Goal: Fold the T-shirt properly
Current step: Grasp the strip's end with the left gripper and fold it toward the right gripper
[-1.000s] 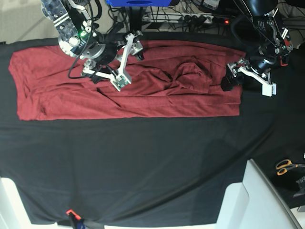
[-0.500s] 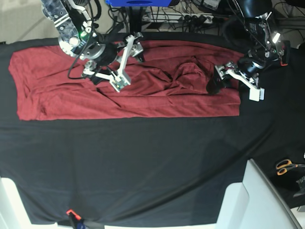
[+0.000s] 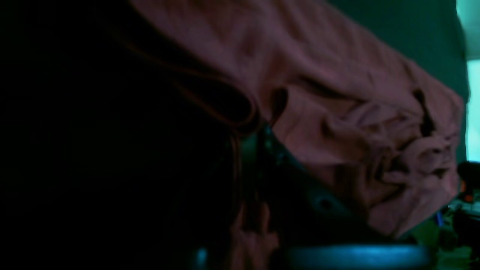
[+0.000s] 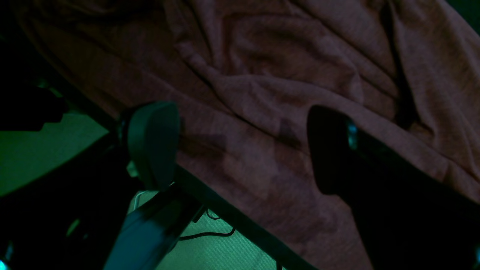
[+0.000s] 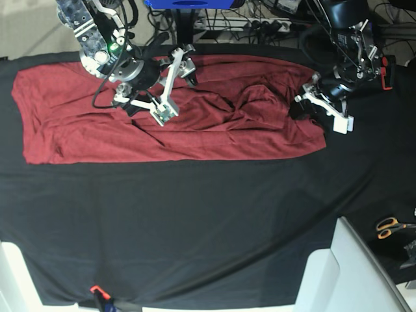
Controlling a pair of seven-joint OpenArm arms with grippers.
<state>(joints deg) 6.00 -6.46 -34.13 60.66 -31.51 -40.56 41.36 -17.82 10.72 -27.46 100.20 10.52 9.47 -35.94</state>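
The T-shirt (image 5: 97, 123) is a wide maroon cloth spread across the far part of the black table cloth (image 5: 195, 221), with wrinkles bunched near its middle right. My left gripper (image 5: 305, 107) is at the shirt's right edge, shut on a pinch of the fabric; in the left wrist view the T-shirt (image 3: 337, 112) is gathered close against the dark jaws. Over the upper middle of the shirt, my right gripper (image 5: 174, 84) hovers open. In the right wrist view its two fingers (image 4: 153, 142) stand wide apart above the T-shirt (image 4: 262, 75), holding nothing.
Orange-handled scissors (image 5: 390, 226) lie at the right edge. A white box-like object (image 5: 344, 273) fills the near right corner. An orange clip (image 5: 96, 290) sits at the near edge. Cables and a blue object (image 5: 188, 3) are behind the table.
My left gripper has moved left onto the shirt's right edge and shut on it; the shirt's near right corner has drawn inward. The right arm has barely moved.
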